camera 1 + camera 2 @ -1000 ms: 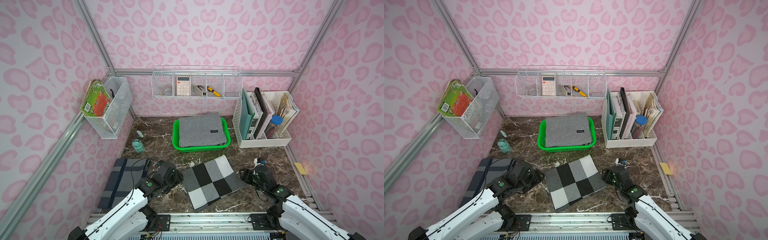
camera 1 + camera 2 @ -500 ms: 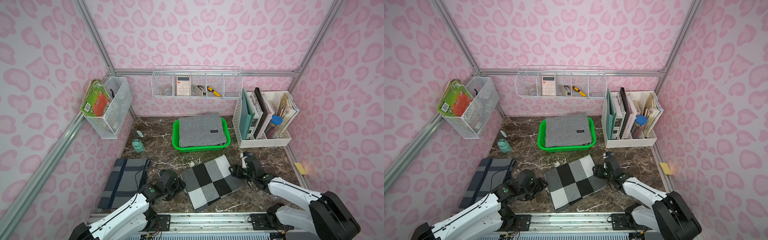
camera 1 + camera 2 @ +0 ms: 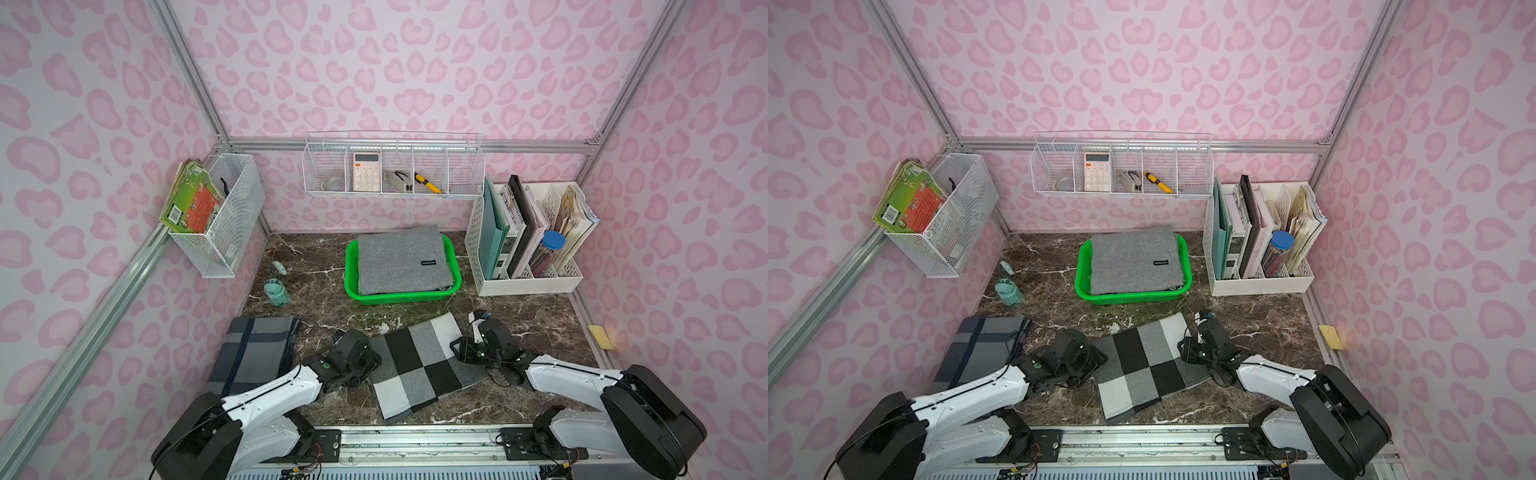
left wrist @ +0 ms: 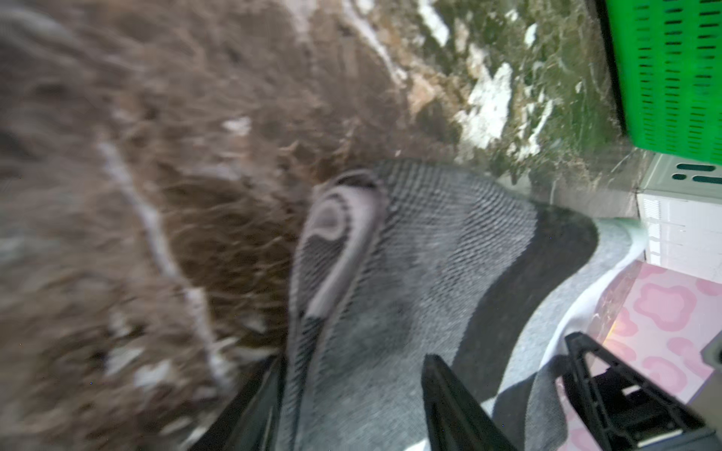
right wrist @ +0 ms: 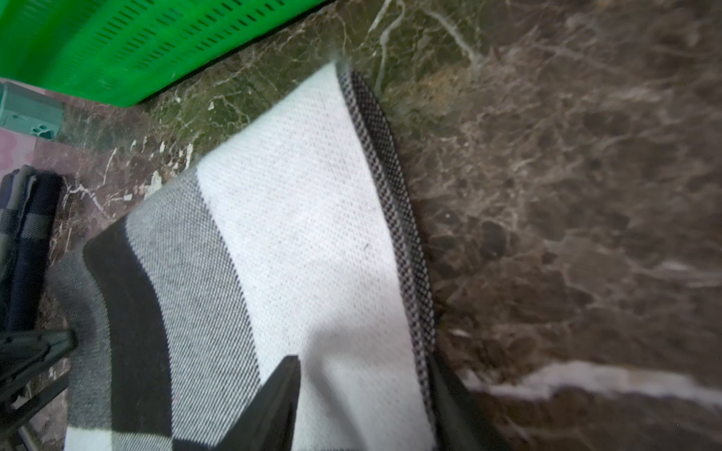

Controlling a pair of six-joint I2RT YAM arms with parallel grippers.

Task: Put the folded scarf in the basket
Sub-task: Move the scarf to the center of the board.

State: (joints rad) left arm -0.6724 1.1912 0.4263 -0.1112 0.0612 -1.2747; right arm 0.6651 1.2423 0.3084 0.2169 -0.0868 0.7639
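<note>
A folded scarf, checked black, white and grey, lies flat on the marble top in front of the green basket. A folded grey cloth fills the basket. My left gripper is low at the scarf's left edge, where the cloth is bunched. Its jaws are open and straddle that edge. My right gripper is at the right edge, also open. One of its jaws is over the white check and the other is outside the hem.
A dark plaid folded cloth lies left of my left arm. A mint bottle stands behind it. A white file organizer is at the back right, and wire baskets hang on the walls. A yellow sponge lies at the right edge.
Both arms have come in to the checked scarf's side edges, the right one moving in leftward. Both pairs of jaws have narrowed around the cloth. The scarf's left edge has bunched.
</note>
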